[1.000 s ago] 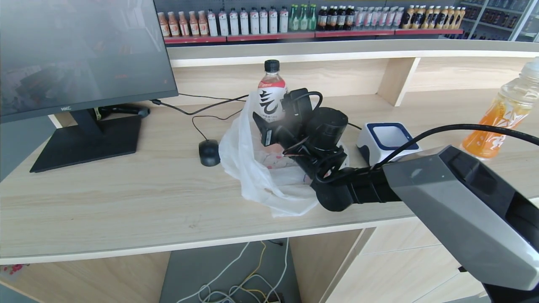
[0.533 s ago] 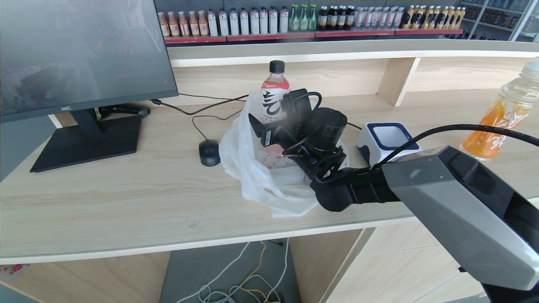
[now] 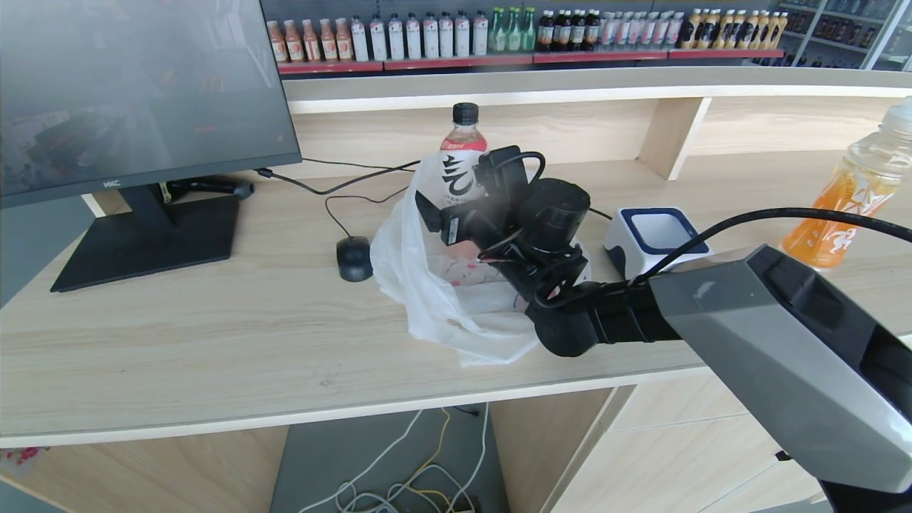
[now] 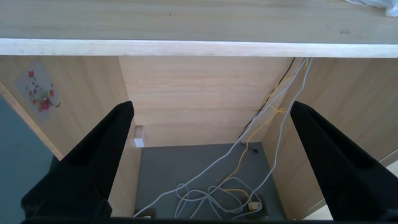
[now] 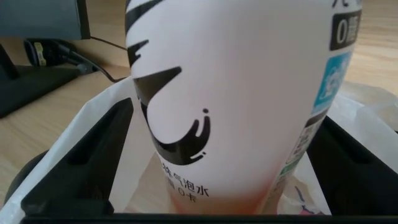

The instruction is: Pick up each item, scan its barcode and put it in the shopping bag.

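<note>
Centre of the head view: bottle (image 3: 462, 153) upright, long axis vertical, cap up, base at the open mouth of the shopping bag (image 3: 427, 299) directly beneath. Loosely between the fingers of the right pincer (image 3: 459, 206), open on both sides of the label. Already let go. Far nearer than the left pincer (image 4: 211, 162), parked in front of the tabletop (image 3: 214, 335) edge, spread wide, holding nothing. Toward the right of the frame, scanner (image 3: 655, 239) and an orange bottle (image 3: 848, 199), well apart from the bag.
</note>
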